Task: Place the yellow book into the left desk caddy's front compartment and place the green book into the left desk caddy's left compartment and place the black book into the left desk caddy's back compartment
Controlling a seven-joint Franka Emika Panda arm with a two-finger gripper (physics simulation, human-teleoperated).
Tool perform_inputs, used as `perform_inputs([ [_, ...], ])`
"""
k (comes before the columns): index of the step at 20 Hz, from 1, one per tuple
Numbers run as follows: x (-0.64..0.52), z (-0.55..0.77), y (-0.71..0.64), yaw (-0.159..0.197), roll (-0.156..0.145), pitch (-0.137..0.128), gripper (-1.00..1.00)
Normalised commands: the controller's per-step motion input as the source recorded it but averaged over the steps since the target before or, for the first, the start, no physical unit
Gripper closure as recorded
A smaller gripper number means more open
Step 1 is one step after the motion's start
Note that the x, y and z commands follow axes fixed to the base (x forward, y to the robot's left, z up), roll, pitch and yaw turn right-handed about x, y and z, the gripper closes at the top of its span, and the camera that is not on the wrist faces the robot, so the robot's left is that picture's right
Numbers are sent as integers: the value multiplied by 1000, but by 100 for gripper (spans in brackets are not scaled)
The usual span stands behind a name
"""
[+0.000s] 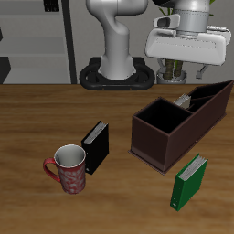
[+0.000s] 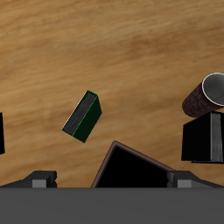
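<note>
The green book [image 1: 190, 182] and black book [image 1: 96, 146] are standing on the bench [image 1: 37, 119], outside the left desk caddy [image 1: 174, 123]. A book appears to be leaning inside it. The end effector [image 1: 174, 75] is hovering above; its fingers are open, with nothing between them.

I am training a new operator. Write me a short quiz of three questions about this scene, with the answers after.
1. True or false: the green book is already inside the left desk caddy.
2. Which thing stands nearest to the red mug? A) the green book B) the black book C) the left desk caddy
3. In a few words: is the hand gripping a book?

Key
1. False. It stands on the table, outside the caddy, nearer the table's front edge.
2. B.
3. No. The hand is above the caddy, and the wrist view shows its fingers apart with no book between them.
</note>
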Motion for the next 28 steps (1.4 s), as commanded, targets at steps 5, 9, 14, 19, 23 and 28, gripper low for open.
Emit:
perform_inputs([
  [5, 265, 86, -10, -13, 61, 9, -100],
  [9, 390, -17, -60, -13, 85, 10, -100],
  [14, 207, -124, -100, -6, -29, -9, -100],
  [19, 273, -235, -4, -11, -1, 3, -100],
  [23, 331, -303, 171, -1, 19, 40, -100],
  [28, 259, -96, 195, -15, -47, 43, -100],
])
